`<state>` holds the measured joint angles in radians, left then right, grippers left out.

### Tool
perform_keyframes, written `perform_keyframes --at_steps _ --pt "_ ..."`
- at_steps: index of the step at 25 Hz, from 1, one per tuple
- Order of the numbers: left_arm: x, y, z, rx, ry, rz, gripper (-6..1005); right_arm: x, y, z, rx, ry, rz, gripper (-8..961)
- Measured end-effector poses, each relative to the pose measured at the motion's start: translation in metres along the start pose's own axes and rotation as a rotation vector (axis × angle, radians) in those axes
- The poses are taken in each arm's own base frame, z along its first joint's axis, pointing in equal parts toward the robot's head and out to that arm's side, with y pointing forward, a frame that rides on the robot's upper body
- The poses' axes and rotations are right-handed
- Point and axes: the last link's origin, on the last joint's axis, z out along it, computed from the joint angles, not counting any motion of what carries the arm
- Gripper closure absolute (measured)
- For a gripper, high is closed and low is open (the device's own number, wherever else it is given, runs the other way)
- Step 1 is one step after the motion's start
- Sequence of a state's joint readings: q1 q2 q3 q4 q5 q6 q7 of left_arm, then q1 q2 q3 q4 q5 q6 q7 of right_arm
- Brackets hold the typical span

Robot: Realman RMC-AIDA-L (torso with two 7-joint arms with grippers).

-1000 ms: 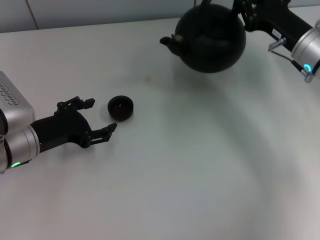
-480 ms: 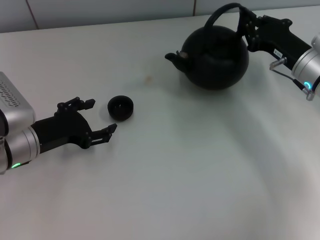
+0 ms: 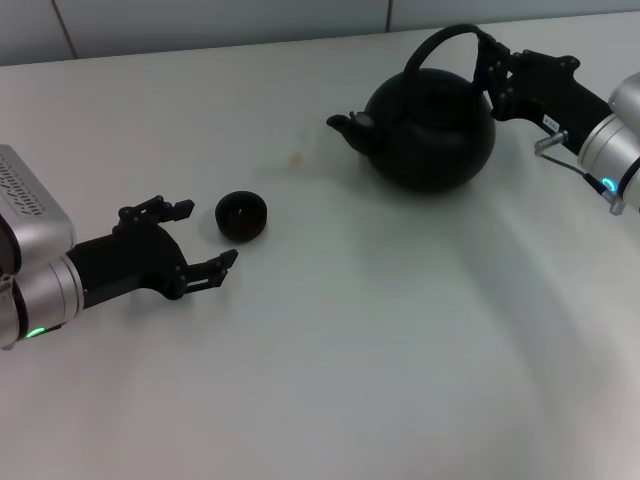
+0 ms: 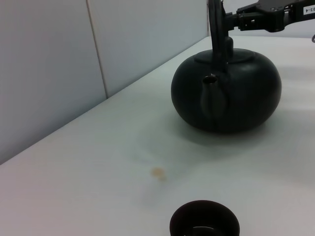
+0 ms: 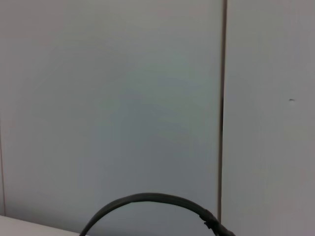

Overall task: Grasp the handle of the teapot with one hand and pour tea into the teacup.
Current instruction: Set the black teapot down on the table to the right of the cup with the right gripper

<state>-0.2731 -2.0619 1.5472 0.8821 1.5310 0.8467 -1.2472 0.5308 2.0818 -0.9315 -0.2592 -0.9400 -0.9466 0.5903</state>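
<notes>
Surface (image 3: 350, 340) — pale, smooth, matte; one small brownish speck (image 3: 295, 156) between pot and cup.

Teapot (image 3: 432, 135) — round, squat, matte black, resting on the far right of the surface; short stubby spout (image 3: 347, 125) toward the robot's left.

Handle (image 3: 440, 40) — flat black band arching over the lid.

Right gripper (image 3: 492, 72) — fingers closed on the handle's right end.

Left gripper (image 3: 205, 235) — low at near left, fingers spread wide, holding nothing, just beside the teacup.

Teacup (image 3: 241, 215) — tiny, low, round, black, upright, well apart from the teapot.
</notes>
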Motion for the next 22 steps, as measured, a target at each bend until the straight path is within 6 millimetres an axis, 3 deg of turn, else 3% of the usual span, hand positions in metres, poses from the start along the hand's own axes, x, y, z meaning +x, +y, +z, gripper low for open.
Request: perform_keyframes --at_steps 5,11,16,19,22 --pt "0.0 0.0 0.0 -0.002 0.001 -0.003 155 0.004 0.001 -0.005 0.004 -0.001 0.017 876" --pt "-0.001 0.0 -0.001 -0.004 0.0 -0.006 155 0.006 0.004 -0.014 -0.017 -0.029 0.024 765" --pt "0.0 -0.001 -0.002 0.0 0.003 -0.008 155 0.006 0.005 -0.034 -0.036 -0.096 0.08 673" --pt "-0.001 -0.001 -0.003 0.002 0.002 -0.011 155 0.007 0.009 -0.052 -0.075 -0.147 0.117 550" --pt "-0.001 -0.001 -0.003 0.002 0.002 -0.012 155 0.007 0.027 -0.065 -0.208 -0.164 0.111 393"
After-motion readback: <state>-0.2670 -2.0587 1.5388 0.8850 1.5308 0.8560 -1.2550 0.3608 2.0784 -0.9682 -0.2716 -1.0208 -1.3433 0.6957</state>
